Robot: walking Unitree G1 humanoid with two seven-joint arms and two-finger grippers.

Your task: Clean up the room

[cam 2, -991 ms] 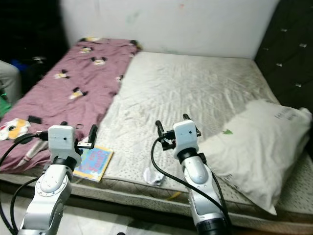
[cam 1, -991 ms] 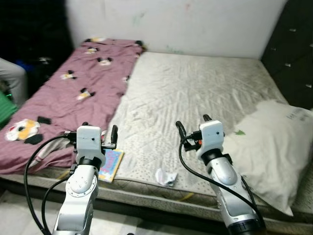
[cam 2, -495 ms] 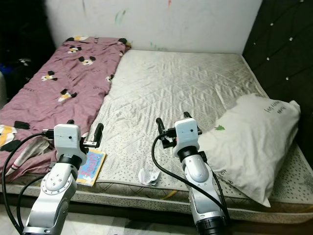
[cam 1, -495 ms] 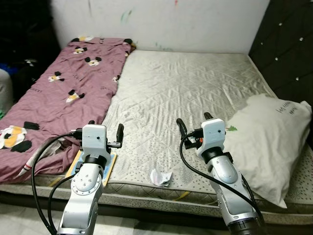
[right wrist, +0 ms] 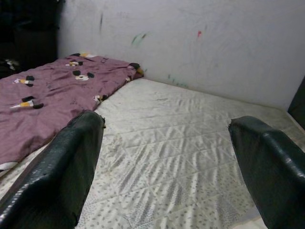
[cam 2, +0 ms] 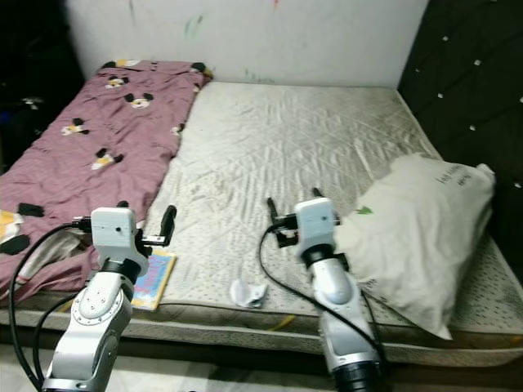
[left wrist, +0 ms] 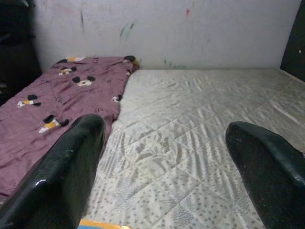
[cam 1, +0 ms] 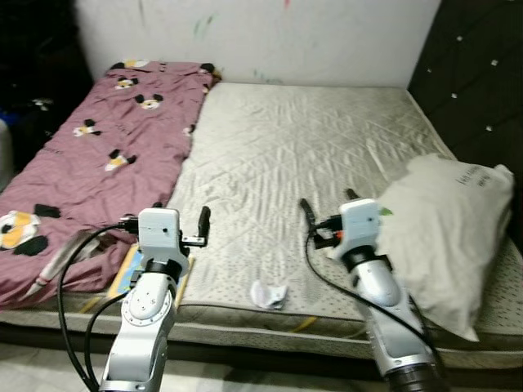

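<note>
A crumpled white paper (cam 1: 268, 293) lies near the front edge of the bare grey mattress (cam 1: 310, 139). A colourful book (cam 2: 155, 278) lies flat at the front edge where mattress and purple sheet meet, partly hidden by my left arm. My left gripper (cam 1: 180, 220) is held up over the book, open and holding nothing. My right gripper (cam 1: 327, 204) hovers over the mattress beside the pillow, above and right of the paper, also open and holding nothing. Both wrist views look across the mattress between widely spread fingers (left wrist: 62, 176) (right wrist: 57, 167).
A large white pillow (cam 1: 441, 237) lies on the mattress's right side. A purple sheet with cartoon mice (cam 1: 98, 139) covers the left bed. A dark padded panel (cam 1: 482, 73) stands at right and a scribbled white wall (cam 1: 261, 33) behind.
The whole picture has shifted as the camera moved; the bed now sits more centred. Both arms keep the same raised pose with open fingers. Nothing on the bed has moved.
</note>
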